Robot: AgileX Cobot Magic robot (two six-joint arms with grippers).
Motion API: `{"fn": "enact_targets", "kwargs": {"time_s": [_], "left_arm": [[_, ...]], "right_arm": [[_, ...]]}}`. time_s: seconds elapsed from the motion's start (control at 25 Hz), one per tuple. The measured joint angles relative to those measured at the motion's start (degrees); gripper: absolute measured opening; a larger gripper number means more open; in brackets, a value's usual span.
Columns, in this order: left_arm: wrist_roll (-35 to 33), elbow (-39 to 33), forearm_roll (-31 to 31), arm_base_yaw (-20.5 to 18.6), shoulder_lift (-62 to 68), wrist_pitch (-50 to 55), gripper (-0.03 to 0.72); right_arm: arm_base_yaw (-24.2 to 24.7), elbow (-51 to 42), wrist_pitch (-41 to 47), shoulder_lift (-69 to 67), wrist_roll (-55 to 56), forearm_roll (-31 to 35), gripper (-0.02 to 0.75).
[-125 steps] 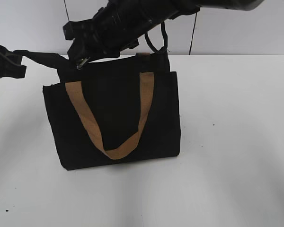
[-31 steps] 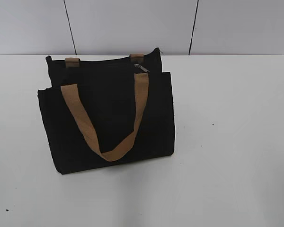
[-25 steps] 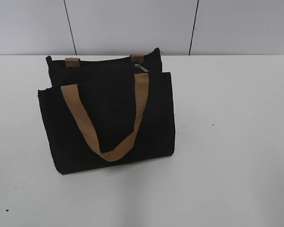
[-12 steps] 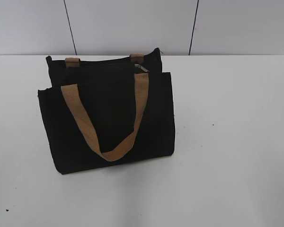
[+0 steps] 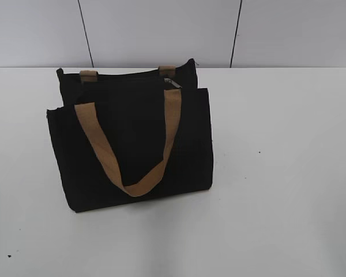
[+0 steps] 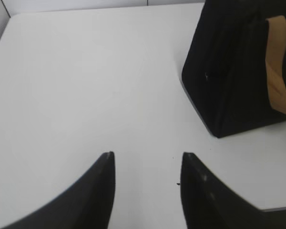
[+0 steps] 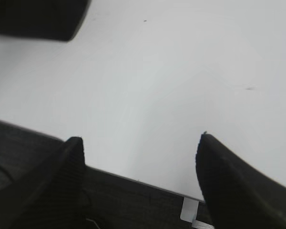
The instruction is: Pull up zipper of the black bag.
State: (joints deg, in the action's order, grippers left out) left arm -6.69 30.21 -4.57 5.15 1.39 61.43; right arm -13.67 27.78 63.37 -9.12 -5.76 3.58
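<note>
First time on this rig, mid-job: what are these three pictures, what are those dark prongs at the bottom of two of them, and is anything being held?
The machine has two arms, each ending in a claw with a camera on its wrist.

The exterior picture looks down at a slant at the white table. On it stands the boxy black fabric bag with tan webbing handles. The small silvery zipper pull sits near the right end of its top edge.

The other two pictures come from the wrist cameras. The dark prongs are the fingers of the left claw and the right claw. Both are open, holding nothing, over bare table. The left one sees the bag's end from the side.
</note>
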Motion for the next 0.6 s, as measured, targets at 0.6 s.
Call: {"fn": "enact_targets", "kwargs": {"time_s": [0.6], "left_arm": [[0.0, 0.0, -0.1, -4.8, -1.9, -0.1, 0.251]], "right_arm": [[13.4, 0.0, -0.2, 9.5, 0.0, 0.3, 0.557]]}}
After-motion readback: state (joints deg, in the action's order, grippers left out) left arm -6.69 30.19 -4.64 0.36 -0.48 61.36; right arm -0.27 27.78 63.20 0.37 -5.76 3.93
